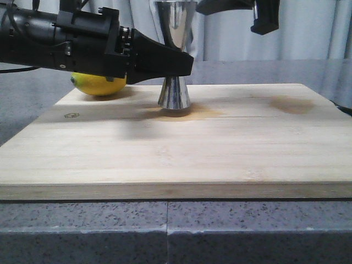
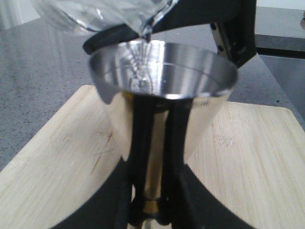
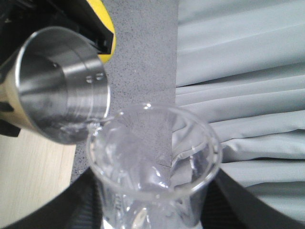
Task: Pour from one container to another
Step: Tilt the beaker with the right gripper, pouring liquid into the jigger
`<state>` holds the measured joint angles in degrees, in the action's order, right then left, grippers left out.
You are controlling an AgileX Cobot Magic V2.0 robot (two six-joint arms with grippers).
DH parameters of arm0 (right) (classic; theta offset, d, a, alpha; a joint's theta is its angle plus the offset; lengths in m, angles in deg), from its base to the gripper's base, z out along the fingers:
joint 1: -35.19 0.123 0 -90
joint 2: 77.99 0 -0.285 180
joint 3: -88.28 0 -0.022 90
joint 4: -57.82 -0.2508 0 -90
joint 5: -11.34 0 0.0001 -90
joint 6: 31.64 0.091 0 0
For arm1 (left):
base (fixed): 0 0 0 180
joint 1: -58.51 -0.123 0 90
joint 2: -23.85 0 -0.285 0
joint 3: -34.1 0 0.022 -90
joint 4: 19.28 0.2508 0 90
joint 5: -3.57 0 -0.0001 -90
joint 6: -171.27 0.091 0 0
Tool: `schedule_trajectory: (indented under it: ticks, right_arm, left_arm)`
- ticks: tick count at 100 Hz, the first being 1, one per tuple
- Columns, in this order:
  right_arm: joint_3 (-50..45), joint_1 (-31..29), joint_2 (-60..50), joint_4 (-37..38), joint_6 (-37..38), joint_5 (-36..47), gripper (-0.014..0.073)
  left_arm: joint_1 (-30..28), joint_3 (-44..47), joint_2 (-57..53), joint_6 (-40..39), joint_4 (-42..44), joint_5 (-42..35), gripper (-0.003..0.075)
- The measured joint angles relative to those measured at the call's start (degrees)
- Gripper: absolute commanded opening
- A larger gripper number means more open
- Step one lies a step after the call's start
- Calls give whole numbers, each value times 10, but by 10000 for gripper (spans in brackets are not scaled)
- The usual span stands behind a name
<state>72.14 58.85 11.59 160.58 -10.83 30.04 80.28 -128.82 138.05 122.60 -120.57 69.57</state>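
Observation:
The steel jigger (image 1: 174, 93) stands upright on the wooden board (image 1: 181, 148), and my left gripper (image 1: 179, 67) is shut on its narrow waist. In the left wrist view the black fingers (image 2: 138, 143) clamp the gold-banded waist below the jigger's open cup (image 2: 164, 71). The clear glass beaker (image 3: 152, 162) is tilted with its lip over the jigger's rim (image 3: 62, 90), and my right gripper (image 3: 152, 202) is shut on it. A thin stream of clear liquid (image 2: 145, 38) falls from the beaker (image 2: 95, 12) into the cup. In the front view the beaker is above the frame.
A yellow lemon (image 1: 99, 83) lies on the board's far left, behind the left arm. Brown stains (image 1: 291, 104) mark the board at the back right. A grey speckled counter (image 1: 165, 231) carries the board, and pale curtains (image 3: 238, 71) hang behind.

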Motion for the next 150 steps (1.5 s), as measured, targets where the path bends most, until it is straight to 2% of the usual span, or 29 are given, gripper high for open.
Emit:
schedule_trajectory:
  ticks: [135, 150]
  right_arm:
    - [1, 0, 0, 29, -1, 2, 289]
    - [1, 0, 0, -15, 7, 2, 289]
  left_arm:
    - [0, 0, 0, 0, 0, 0, -19]
    - [0, 0, 0, 0, 0, 0, -19]
